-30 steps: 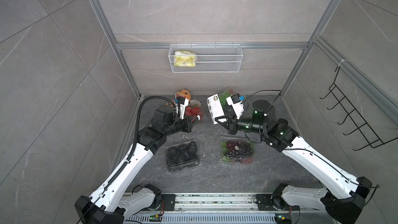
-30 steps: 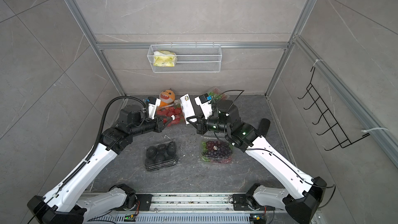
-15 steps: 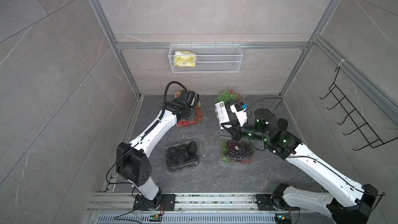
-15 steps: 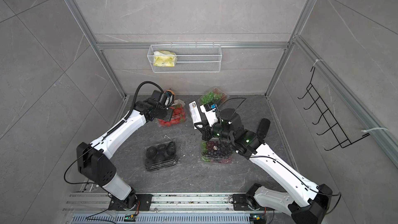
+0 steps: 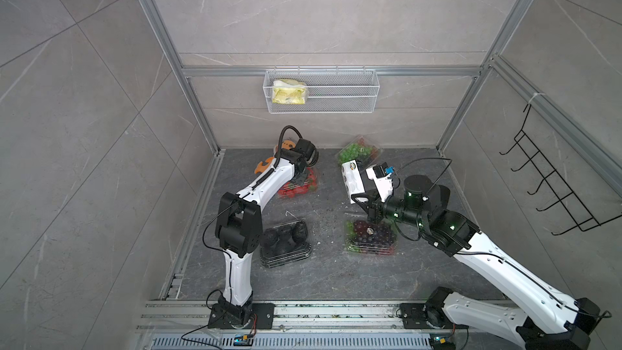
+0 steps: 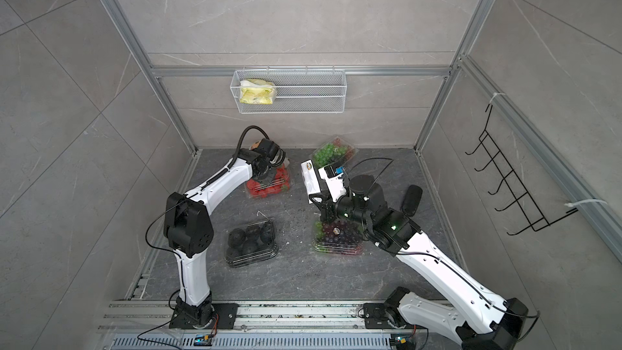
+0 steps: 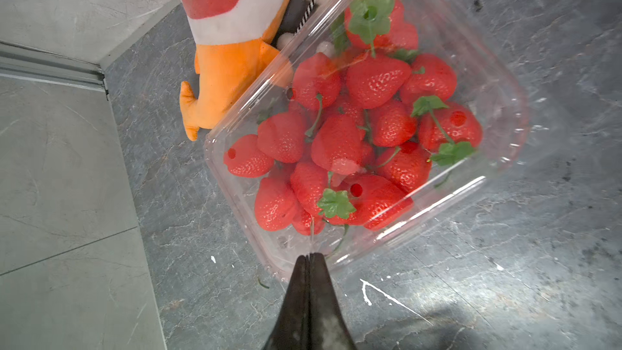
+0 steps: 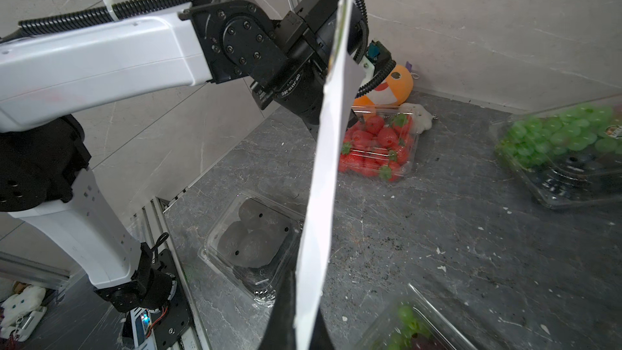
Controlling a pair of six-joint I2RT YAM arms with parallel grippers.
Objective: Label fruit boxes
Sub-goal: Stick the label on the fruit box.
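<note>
In a top view the strawberry box sits at the back beside the toy; in the left wrist view our left gripper, jaws closed, is at its rim, but not pressing yet; in the right wrist view our right gripper clamps the sticker sheet.

- In both top views the left arm hid most of the orange plush toy and part of the strawberry box.
- In the left wrist view the picture's edge cut the toy off at its mouth.
- In the right wrist view the sticker sheet stood edge-on, its face unseen, and crossed the dark-fruit box.
- There the green grape box and the purple grape box were blurred and cut off.
- The round label on the purple grapes was too small to read.
</note>
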